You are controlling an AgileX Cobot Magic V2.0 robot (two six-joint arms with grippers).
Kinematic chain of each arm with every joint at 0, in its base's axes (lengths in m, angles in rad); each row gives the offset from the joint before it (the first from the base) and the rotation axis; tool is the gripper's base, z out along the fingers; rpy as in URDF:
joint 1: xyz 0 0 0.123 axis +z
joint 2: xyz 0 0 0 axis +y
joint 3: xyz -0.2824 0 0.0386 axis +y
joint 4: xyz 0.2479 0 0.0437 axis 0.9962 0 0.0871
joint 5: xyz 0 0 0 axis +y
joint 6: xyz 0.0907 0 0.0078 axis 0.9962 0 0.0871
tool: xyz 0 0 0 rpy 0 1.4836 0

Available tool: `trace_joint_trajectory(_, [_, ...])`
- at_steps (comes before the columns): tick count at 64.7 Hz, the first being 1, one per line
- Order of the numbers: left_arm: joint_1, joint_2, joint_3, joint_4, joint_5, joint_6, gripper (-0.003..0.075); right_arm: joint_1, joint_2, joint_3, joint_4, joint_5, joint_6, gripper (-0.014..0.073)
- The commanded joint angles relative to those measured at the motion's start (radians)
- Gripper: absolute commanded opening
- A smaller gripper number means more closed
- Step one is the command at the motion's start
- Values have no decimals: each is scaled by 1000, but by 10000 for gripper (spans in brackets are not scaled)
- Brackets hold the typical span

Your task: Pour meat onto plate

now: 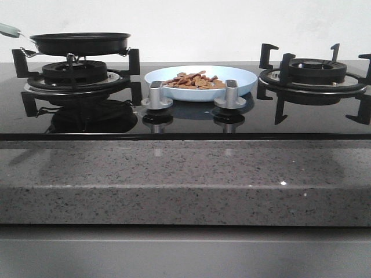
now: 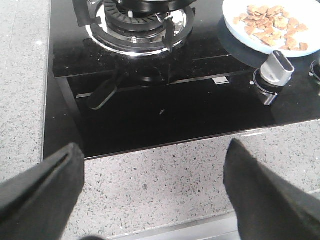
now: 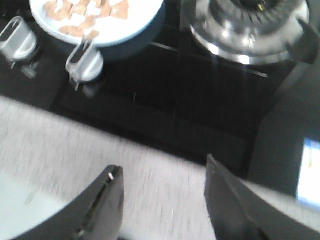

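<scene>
The pale blue-white plate (image 1: 237,78) sits on the black glass hob between the two burners, behind the knobs. The meat (image 1: 194,80), small reddish-brown chunks, lies in a heap on it. Plate (image 2: 240,31) and meat (image 2: 272,22) show in the left wrist view, and plate (image 3: 135,27) and meat (image 3: 82,12) in the right wrist view. The black frying pan (image 1: 80,42) rests on the left burner. My left gripper (image 2: 152,150) is open and empty above the speckled counter. My right gripper (image 3: 162,167) is open and empty above the counter; its view is blurred. Neither gripper shows in the front view.
Two silver knobs (image 1: 156,94) (image 1: 231,94) stand in front of the plate. The right burner (image 1: 313,78) is bare. The pan's pale handle (image 1: 8,30) points left. A grey stone counter edge (image 1: 185,174) runs along the hob's front.
</scene>
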State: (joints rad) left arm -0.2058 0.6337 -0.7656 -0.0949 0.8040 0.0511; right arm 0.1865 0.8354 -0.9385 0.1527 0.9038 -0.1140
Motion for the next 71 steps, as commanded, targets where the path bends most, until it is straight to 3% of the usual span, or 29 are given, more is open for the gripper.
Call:
trace_joint_trajectory(1, [-6,-2,-26,-7,-73,-9,566,-7,-166,80,-3,-51,23,402])
trace_joint_trajectory(12, [-6,-2,-26,-7,-75,-9,563,-7,-524,269,-4,-32,85,402])
trace_joint_trajectory(18, [-6,-2,-26,-7,-75,-9,508,-7,-699,349,-24,-9,97,368])
trace_joint_trajectory(26, [-6,-2,-26,-7,-75,-9,356,-7,-830,393,-51,84,171,271])
trace_joint_trajectory(34, [-6,-2,-26,-7,-93,-9,188,-7,-829,397,-84,159,180,174])
trace_joint_trajectory(46, [-6,-2,-26,-7,-105,-9,-21,-7,-826,397,-80,154,180,-106])
trace_joint_trajectory(71, [-6,-2,-26,-14,-95,-9,-20,-7,-826,397,-82,137,180,-120])
